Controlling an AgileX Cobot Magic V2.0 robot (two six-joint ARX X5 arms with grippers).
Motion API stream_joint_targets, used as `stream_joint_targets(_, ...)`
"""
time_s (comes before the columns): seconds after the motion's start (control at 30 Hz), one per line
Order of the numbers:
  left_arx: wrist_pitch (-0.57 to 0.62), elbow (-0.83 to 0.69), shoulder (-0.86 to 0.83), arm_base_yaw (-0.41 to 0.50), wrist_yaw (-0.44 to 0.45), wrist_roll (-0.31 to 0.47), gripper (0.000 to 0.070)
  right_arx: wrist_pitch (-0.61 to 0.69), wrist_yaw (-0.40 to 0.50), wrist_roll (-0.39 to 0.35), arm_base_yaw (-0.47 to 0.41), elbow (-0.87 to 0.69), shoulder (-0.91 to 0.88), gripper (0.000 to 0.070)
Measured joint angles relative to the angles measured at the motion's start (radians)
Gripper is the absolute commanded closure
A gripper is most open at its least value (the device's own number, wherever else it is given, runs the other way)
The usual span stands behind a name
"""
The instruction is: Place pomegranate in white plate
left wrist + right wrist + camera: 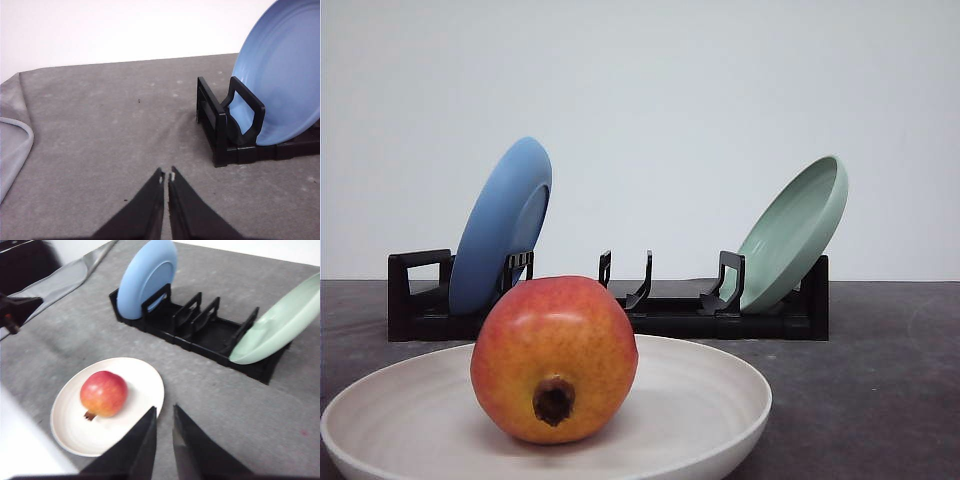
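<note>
Right gripper [164, 412], fingers nearly closed and holding nothing, hangs above and just beside the white plate [142, 375]. The pomegranate [103, 393] rests inside that plate, calyx pointing outward toward its rim. Left gripper [166, 176], also pinched empty, sits off to the side of the rack's blue-plate end.
</note>
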Motion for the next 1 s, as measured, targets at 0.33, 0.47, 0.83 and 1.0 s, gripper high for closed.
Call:
stream_joint_targets(0.33, 0.000, 0.000, 0.000, 0.000, 0.000, 0.000, 0.0700, 0.502, -0.043, -0.184, -0.561, -0.355, -0.076, 0.0642)
stream_joint_targets(0.47, 0.000, 0.000, 0.000, 0.000, 0.000, 0.000, 0.0700, 0.784, -0.042, -0.209, -0.739, -0.571, -0.134, 0.0642)
stream_joint_targets(0.83, 0.000, 0.000, 0.000, 0.000, 0.000, 0.000, 0.0700, 0.919, -0.043, -0.246, -0.858, -0.778, -0.238, 0.0642)
stream_joint_targets(1.0, 0.001, 0.000, 0.000, 0.000, 0.000, 0.000, 0.0700, 0.813, -0.043, -0.256, -0.858, -0.786, -0.274, 0.0642)
